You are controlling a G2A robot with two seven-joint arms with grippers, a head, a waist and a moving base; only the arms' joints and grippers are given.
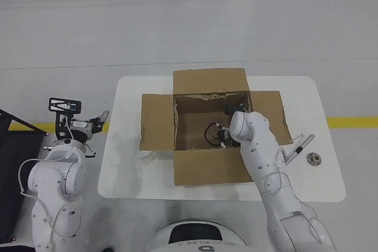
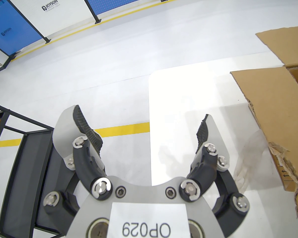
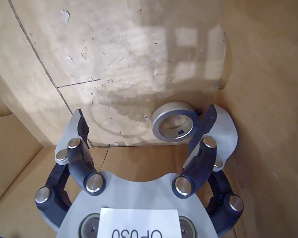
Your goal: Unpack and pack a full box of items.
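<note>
The cardboard box [image 1: 211, 80] stands on the white worktop [image 1: 132, 157], all four flaps folded outward. The right end effector [image 3: 146, 115] is down inside the box, fingers spread apart and holding nothing. A metal ring [image 3: 164, 134] lies flat on the box floor near a wall, just beside one finger [image 3: 208, 120]; contact cannot be confirmed. The left end effector [image 2: 141, 112] hangs beyond the worktop's left edge, fingers apart and empty. A pen-like tool [image 1: 299, 146] and a small round part [image 1: 314, 159] lie on the worktop to the right of the box.
</note>
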